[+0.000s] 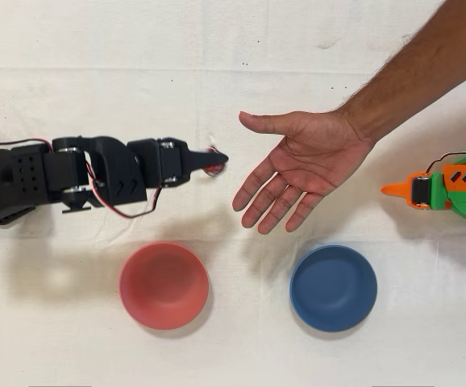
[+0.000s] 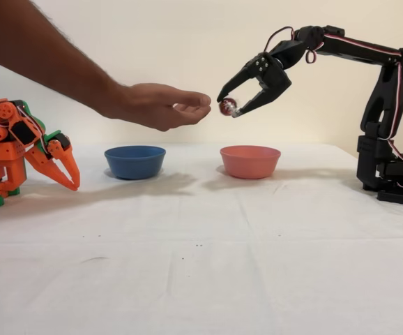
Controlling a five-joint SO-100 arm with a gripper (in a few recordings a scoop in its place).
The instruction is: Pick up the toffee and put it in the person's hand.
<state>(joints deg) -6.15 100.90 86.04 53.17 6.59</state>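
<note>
- Red-and-dark foil glints between your jaws: the toffee is clamped at the very tip of the black arm's gripper, held high in the air, well above the table.
- You are in the carry step, by my reading: the sweet is off the cloth and the hand-over itself is not yet done.
- In the fixed view, the person's hand hangs at about the same height as the toffee, fingertips just beside it but not touching.
- From overhead, the gripper points at the open palm, with a gap of bare cloth between the tip and the nearest fingers.
- Your next move, as I judge it, calls for a short reach along that line until the toffee sits over the palm rather than the fingertips, then parting the jaws.
- Release too soon and the small, light sweet could fall past the fingers to the cloth.
- Only the side camera gives you height: it shows toffee and hand level, both above the pink bowl and blue bowl.
- Only the overhead camera gives you the palm's spread and the sideways gap; there the toffee is little more than a red speck at the tip.
- An idle orange arm stands well clear.
</note>
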